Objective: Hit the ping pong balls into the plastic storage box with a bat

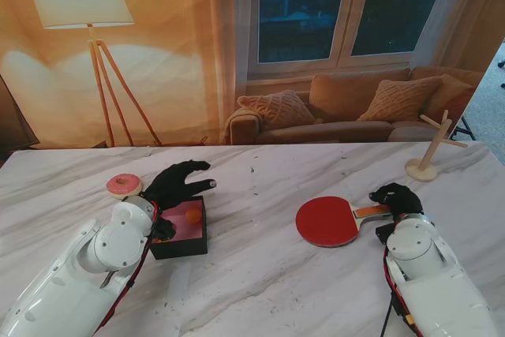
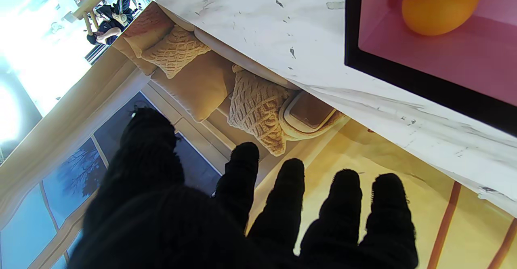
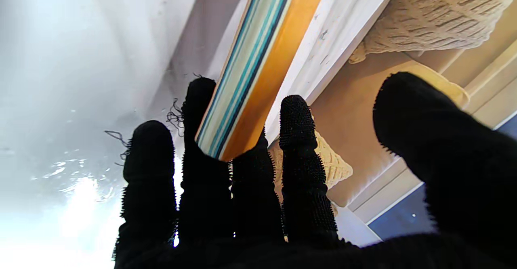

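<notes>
A black storage box [image 1: 180, 248] with a pink inside sits on the marble table, left of centre. An orange ping pong ball [image 1: 192, 215] lies inside it, and the left wrist view shows the ball [image 2: 440, 4] against the box's pink floor and black rim [image 2: 424, 85]. My left hand [image 1: 178, 182] hovers over the box's far edge, fingers spread, holding nothing. The red bat [image 1: 327, 221] lies flat to the right, handle [image 1: 371, 211] pointing at my right hand [image 1: 397, 198]. In the right wrist view the handle [image 3: 258, 59] rests against my outstretched fingers [image 3: 297, 139], thumb held apart.
A pink frosted doughnut [image 1: 124, 185] lies just left of my left hand. A small wooden peg stand [image 1: 430, 155] is at the far right of the table. Bare marble [image 1: 260, 274] spreads between the box and the bat. A sofa backdrop lies beyond the far edge.
</notes>
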You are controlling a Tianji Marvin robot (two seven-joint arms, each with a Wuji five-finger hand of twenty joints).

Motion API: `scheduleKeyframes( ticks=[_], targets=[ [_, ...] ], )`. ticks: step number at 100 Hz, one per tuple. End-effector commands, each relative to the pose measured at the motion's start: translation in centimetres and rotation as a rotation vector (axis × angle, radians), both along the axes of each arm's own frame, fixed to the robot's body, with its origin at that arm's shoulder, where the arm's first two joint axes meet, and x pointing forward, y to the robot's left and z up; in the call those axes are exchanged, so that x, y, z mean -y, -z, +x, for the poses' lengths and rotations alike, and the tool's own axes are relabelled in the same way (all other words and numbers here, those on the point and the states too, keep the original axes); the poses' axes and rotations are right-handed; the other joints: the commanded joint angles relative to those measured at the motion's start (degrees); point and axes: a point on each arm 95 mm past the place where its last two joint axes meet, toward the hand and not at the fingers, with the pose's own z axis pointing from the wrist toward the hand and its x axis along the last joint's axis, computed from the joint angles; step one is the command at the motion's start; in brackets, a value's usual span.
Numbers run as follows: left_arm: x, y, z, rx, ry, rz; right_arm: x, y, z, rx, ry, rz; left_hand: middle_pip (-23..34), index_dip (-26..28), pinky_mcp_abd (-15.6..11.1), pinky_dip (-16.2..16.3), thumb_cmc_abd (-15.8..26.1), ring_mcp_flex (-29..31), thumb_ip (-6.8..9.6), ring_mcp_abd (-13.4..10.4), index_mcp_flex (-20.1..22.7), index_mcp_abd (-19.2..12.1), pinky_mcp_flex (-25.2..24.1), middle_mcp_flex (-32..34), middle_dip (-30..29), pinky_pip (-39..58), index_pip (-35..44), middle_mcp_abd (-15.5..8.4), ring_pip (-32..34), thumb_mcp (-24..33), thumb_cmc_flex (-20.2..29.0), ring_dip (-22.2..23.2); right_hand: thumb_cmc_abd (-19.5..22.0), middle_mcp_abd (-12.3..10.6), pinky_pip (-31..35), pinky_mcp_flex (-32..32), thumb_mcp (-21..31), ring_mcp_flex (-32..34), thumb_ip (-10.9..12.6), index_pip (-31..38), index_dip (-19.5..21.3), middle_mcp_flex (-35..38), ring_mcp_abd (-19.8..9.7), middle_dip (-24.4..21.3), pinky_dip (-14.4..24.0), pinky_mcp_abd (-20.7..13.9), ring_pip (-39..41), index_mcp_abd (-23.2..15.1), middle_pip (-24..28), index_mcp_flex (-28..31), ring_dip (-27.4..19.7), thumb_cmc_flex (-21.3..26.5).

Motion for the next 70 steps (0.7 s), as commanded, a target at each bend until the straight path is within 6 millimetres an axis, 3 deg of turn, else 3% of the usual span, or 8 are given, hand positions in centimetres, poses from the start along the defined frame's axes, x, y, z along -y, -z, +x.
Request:
scheduleKeyframes(
  ticks=[1,21,45,62,70],
  targets=[
    [0.2,0.0,-0.2,-0.01,0.008,0.0,0.0,0.6,-0.1,-0.027,0.002,-0.007,-0.5,-0.1,-0.7,1.3,1.2,0.5,1.23,0.3,1.7,0.6,-0.4,2.0,0.7,-0.6,0.1,0.2,0.3,-0.3,0.6,0.5,1.6,-0.8,-1.8,-2.2,-1.0,-2.7,2.8,-0.8,-0.4,-2.7,-1.0,-0.9,-0.8,-1.7,-1.7,-0.2,-0.9,-1.7,-0.8,-2.2],
    [0.1,0.0,-0.2,-0.004,0.007,0.001,0.2,1.0,-0.1,-0.061,-0.009,-0.027,-0.7,-0.1,-0.7,1.3,1.3,0.7,1.24,0.3,1.8,0.6,-0.3,2.2,0.7,-0.6,0.0,0.3,0.2,-0.4,0.6,0.6,3.1,-1.5,-8.5,-6.4,-2.8,-7.7,3.4,-2.6,-0.8,-6.6,-2.0,-3.0,-1.0,-2.7,-7.9,-0.7,-3.9,-2.7,-2.3,-2.9],
    [0.1,0.0,-0.3,-0.005,0.009,0.002,0.4,0.9,-0.4,-0.074,-0.042,-0.041,-1.1,-0.2,-0.8,1.2,1.5,0.5,1.24,0.3,1.7,0.5,-0.7,2.1,0.6,-0.9,0.0,0.3,0.1,-0.6,0.5,0.5,4.7,-5.6,-32.9,-19.3,-5.1,-21.5,3.8,-7.0,-2.8,-16.1,-8.1,-9.0,-3.9,-10.5,-24.1,-3.5,-11.4,-6.4,-8.3,-3.3],
    [0.0,0.0,-0.3,-0.008,0.011,0.002,0.4,0.4,-0.4,-0.049,-0.069,-0.07,-1.6,-0.3,-1.3,0.5,1.7,0.2,1.24,0.1,1.5,0.4,-2.1,1.8,0.4,-1.9,-0.2,0.0,-0.4,-0.8,0.2,0.2,5.3,-7.7,-47.4,-21.3,-6.0,-27.1,4.0,-9.1,-3.8,-20.5,-11.8,-11.2,-1.1,-14.3,-28.9,-5.5,-13.9,-8.5,-10.2,-3.4],
    [0.0,0.0,-0.3,-0.011,0.014,0.001,0.3,0.0,-0.5,-0.025,-0.091,-0.084,-2.1,-0.3,-1.4,0.1,1.8,0.1,1.26,-0.1,1.2,0.4,-2.3,1.2,0.2,-2.3,-0.4,-0.3,-0.6,-0.9,0.1,0.1,5.2,-8.7,-49.9,-21.5,-5.9,-27.8,4.0,-10.7,-4.8,-22.3,-12.4,-12.4,0.9,-14.8,-29.7,-6.5,-15.2,-9.5,-10.7,-3.3]
  ],
)
